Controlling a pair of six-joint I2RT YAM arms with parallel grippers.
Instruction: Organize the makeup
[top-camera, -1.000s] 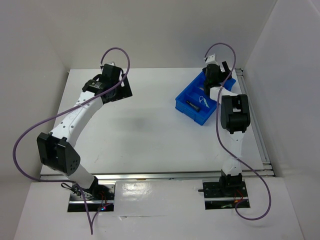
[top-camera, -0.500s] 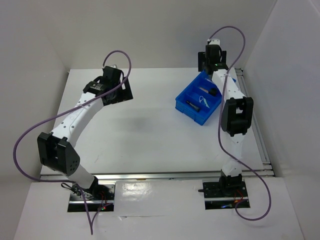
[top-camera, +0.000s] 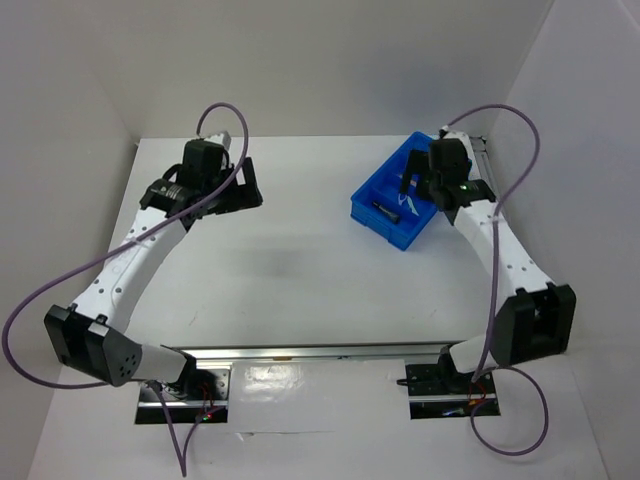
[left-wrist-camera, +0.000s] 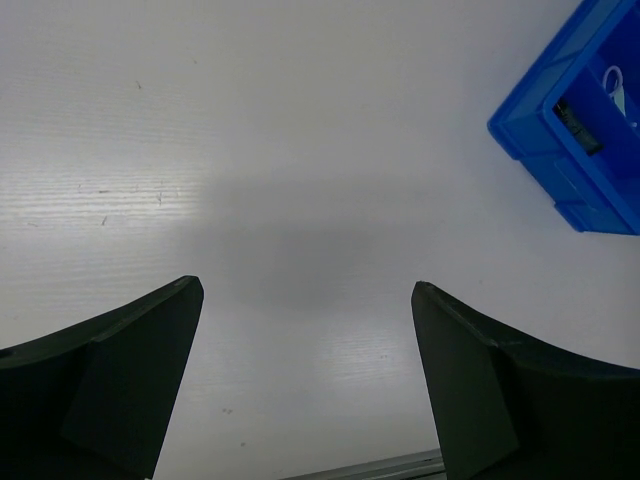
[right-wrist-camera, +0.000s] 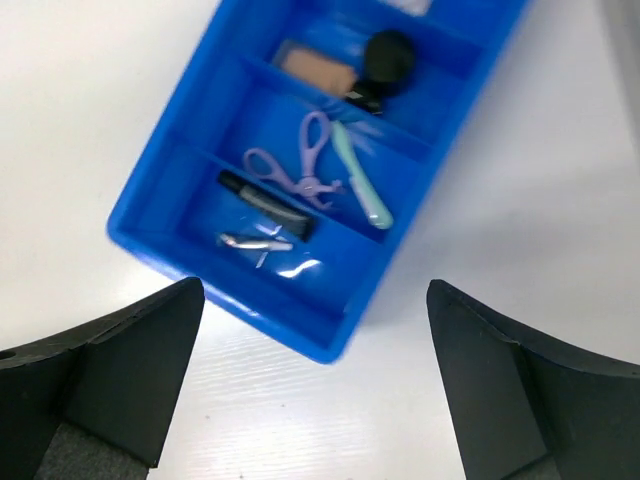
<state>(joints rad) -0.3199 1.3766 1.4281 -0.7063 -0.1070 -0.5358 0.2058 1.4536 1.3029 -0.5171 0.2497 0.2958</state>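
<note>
Right end effector (right-wrist-camera: 312, 300) now above bin (right-wrist-camera: 238, 310)

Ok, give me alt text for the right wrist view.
The blue divided bin sits on the white table below the open, empty right gripper. Its compartments hold a tan item, a black round-headed item, a lavender looped item beside a mint stick, and a slim black tube.

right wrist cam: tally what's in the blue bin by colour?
tan item: 1
black round-headed item: 1
lavender looped tool: 1
mint green stick: 1
slim black tube: 1
silver piece in clear wrap: 1
Total: 6 clearly seen; white item cut off at top edge, not counted.
</note>
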